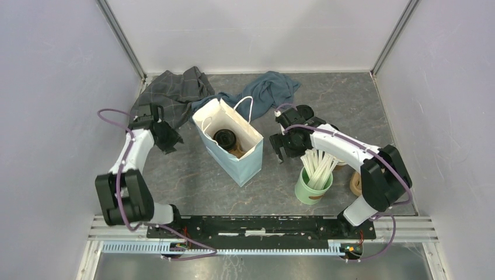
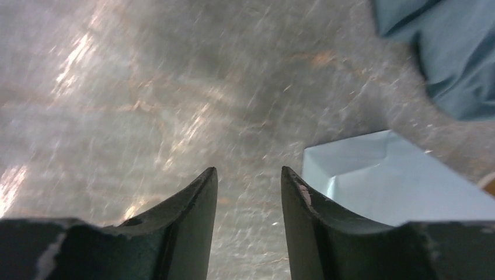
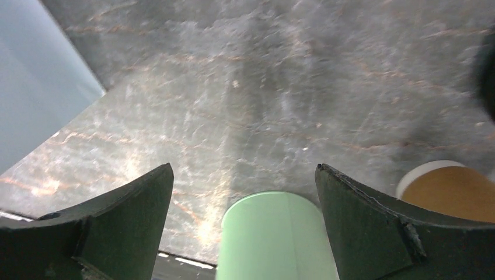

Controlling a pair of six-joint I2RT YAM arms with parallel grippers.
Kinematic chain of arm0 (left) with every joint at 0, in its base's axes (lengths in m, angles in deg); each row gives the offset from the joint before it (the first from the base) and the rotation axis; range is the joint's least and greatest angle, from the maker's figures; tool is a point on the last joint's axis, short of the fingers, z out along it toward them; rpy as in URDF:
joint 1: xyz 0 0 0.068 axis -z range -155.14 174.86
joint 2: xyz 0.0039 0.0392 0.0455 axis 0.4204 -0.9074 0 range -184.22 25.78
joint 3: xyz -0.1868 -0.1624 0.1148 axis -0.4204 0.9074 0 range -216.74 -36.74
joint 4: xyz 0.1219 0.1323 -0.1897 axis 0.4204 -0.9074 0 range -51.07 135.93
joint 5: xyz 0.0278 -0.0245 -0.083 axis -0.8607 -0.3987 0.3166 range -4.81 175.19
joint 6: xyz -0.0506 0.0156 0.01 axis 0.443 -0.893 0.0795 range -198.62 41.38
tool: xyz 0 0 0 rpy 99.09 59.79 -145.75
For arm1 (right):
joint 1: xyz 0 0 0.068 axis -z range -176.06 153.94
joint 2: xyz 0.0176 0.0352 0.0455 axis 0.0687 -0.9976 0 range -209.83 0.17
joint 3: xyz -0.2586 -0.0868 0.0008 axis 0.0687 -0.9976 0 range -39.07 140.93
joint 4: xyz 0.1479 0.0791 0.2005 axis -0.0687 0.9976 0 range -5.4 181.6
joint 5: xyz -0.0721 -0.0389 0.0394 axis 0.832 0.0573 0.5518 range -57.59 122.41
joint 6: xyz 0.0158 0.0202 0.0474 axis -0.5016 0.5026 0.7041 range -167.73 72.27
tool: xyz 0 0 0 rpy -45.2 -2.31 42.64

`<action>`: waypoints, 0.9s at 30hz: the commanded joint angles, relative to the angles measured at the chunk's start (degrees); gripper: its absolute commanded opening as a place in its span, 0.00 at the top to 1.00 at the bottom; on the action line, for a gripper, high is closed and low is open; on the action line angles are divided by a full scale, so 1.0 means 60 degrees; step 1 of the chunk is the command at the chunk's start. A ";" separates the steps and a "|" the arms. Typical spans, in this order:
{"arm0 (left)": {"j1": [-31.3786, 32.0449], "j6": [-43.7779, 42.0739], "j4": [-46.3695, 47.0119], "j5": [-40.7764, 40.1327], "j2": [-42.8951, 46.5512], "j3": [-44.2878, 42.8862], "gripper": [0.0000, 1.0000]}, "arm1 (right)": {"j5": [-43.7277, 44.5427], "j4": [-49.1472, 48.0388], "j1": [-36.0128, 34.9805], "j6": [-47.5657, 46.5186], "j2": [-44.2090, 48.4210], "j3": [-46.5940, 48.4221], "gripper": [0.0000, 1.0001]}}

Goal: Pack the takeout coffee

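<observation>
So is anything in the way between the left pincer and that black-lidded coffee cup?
Yes. The cup sits down inside the light blue paper bag, so the bag's side wall stands between it and the left pincer, which hangs open beside the bag. From above, the bag's mouth is open and nothing covers the cup.

Left tool point(image 2: 248, 172) stands partly parted, right tool point(image 3: 244, 169) spread wide.

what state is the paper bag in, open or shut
Open. The paper bag stands upright with its mouth spread wide toward the top camera, white inside showing, and a black-lidded coffee cup visible down in it.
</observation>
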 commanded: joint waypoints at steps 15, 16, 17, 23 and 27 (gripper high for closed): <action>0.0201 -0.0018 0.3835 0.4663 -0.3568 -0.1050 0.66 | -0.1792 -0.4139 -0.1369 0.3696 0.1768 -0.2830 0.02; 0.0228 -0.0045 0.3867 0.4672 -0.3584 -0.0931 0.66 | -0.1710 -0.4318 -0.1362 0.3851 0.1748 -0.2903 0.02; 0.0242 -0.0072 0.3940 0.4763 -0.3605 -0.0788 0.66 | -0.1536 -0.4402 -0.1365 0.3970 0.1741 -0.2907 0.02; 0.0328 -0.0894 0.3906 0.5380 -0.3944 -0.0337 0.67 | -0.0928 -0.4730 -0.1334 0.4075 0.1388 -0.2438 0.02; 0.0337 -0.1218 0.3634 0.5462 -0.3519 0.0130 0.67 | -0.0505 -0.4541 -0.1271 0.3912 0.0976 -0.1818 0.02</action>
